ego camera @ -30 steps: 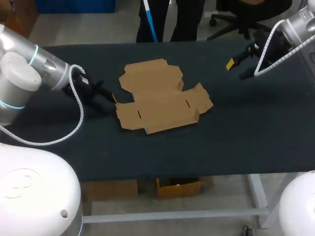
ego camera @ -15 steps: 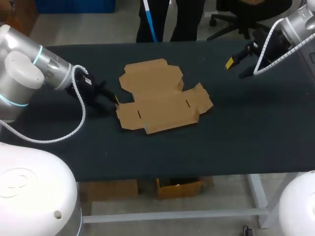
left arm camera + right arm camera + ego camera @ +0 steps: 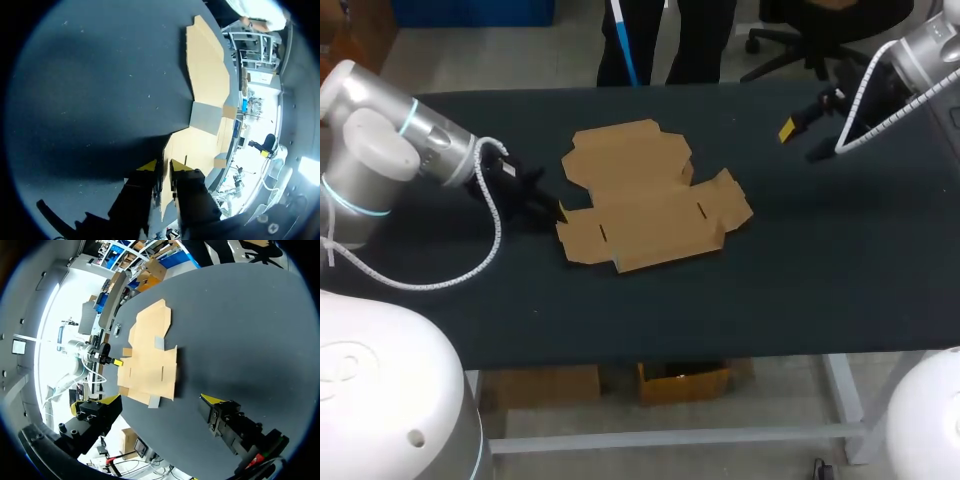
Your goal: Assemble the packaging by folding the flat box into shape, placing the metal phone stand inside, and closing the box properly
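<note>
The flat brown cardboard box (image 3: pixel 645 200) lies unfolded on the black table, a little left of the middle. My left gripper (image 3: pixel 556 211) is low at the box's left edge. In the left wrist view its yellow tips (image 3: pixel 164 167) stand a narrow slit apart, shut on the edge of the box's near flap (image 3: pixel 192 147). My right gripper (image 3: pixel 802 140) hangs open and empty above the far right of the table, well clear of the box. In the right wrist view, the box (image 3: pixel 150 355) lies ahead of the wide-open right gripper (image 3: pixel 162 400), with the left gripper (image 3: pixel 116 361) at its far side. No phone stand shows.
The black cloth of the table (image 3: pixel 800 280) stretches bare to the right of the box and toward the front edge. My left arm's white cable (image 3: pixel 485 255) loops over the table's left part.
My left gripper has slid right onto the box's left edge, and its fingers have narrowed onto the flap. The right arm and the box have stayed still.
</note>
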`<action>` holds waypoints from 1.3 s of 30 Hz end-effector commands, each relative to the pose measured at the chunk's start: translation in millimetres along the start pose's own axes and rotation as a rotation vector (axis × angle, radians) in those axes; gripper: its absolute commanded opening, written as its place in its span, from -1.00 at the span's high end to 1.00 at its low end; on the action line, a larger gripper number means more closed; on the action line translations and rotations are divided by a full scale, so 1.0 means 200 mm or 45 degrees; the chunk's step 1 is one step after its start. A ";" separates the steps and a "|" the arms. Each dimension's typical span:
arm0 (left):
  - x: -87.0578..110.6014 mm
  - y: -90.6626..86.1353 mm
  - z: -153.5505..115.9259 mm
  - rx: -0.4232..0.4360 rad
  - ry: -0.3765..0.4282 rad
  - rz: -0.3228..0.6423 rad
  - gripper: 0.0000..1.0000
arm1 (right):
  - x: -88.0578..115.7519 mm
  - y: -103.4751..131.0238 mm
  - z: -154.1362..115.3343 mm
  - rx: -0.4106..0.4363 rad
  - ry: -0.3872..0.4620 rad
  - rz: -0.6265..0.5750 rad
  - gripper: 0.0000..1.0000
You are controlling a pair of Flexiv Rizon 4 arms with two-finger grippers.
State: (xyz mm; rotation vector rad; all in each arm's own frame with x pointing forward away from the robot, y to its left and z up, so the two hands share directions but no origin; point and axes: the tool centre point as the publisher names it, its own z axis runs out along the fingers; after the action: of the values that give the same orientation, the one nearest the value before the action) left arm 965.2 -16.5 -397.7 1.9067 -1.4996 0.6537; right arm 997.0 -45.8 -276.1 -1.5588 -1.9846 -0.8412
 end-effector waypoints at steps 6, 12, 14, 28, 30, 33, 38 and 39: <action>0.02 0.02 0.05 -0.062 -0.027 0.035 1.00 | -0.03 -0.06 -0.02 -0.010 -0.003 0.042 -1.00; 0.03 0.07 0.07 -0.097 -0.063 0.083 1.00 | -0.06 -0.10 -0.01 -0.007 -0.002 0.078 -1.00; 0.03 0.09 0.08 -0.109 -0.070 0.100 1.00 | -0.07 -0.11 -0.02 -0.010 -0.001 0.087 -1.00; 0.06 0.20 0.09 -0.152 -0.119 0.207 1.00 | -0.07 -0.14 -0.01 -0.012 0.003 0.115 -1.00; 0.07 0.20 0.09 -0.153 -0.121 0.220 1.00 | -0.07 -0.13 0.00 -0.010 0.004 0.115 -1.00; 0.09 0.21 0.08 -0.161 -0.119 0.246 1.00 | -0.07 -0.13 0.00 -0.010 0.006 0.114 -1.00; 0.11 0.22 0.09 -0.180 -0.125 0.285 1.00 | -0.07 -0.13 0.00 -0.012 0.008 0.115 -1.00; 0.11 0.22 0.10 -0.182 -0.127 0.288 1.00 | -0.07 -0.13 0.00 -0.012 0.007 0.116 -1.00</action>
State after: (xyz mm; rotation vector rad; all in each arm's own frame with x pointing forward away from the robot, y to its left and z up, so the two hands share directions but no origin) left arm 926.9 -51.1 -388.9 1.6974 -1.7885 0.5513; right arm 975.5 -58.7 -290.2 -1.6385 -1.8937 -0.8167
